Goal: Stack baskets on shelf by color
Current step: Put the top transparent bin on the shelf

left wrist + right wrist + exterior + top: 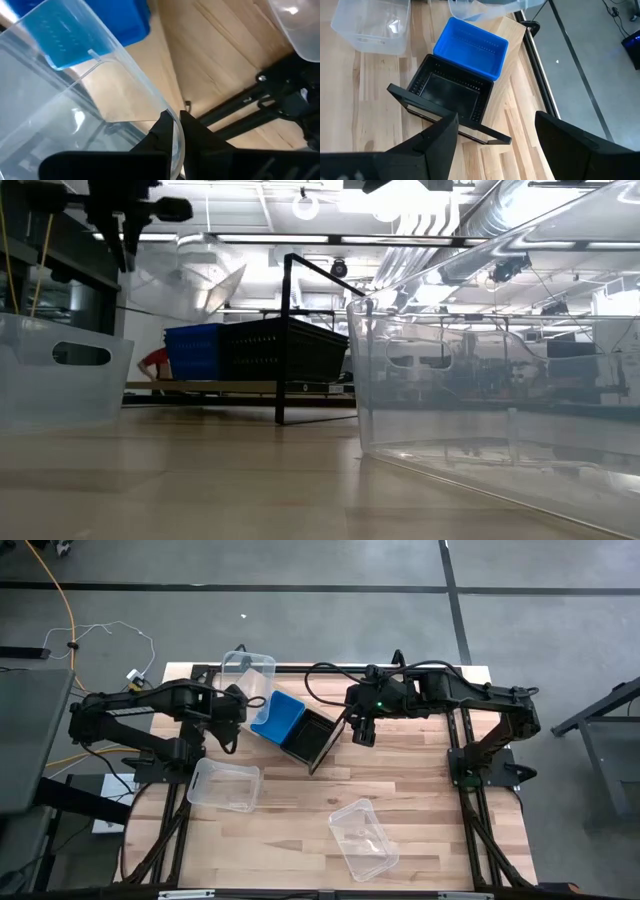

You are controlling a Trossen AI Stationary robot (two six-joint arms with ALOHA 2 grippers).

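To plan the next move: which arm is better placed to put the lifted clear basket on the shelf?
Left. The left gripper is shut on the clear basket, beside the blue basket. The right gripper is open and empty.

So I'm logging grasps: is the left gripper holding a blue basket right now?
No, the left gripper is shut on the rim of a clear basket; the blue basket sits beside it.
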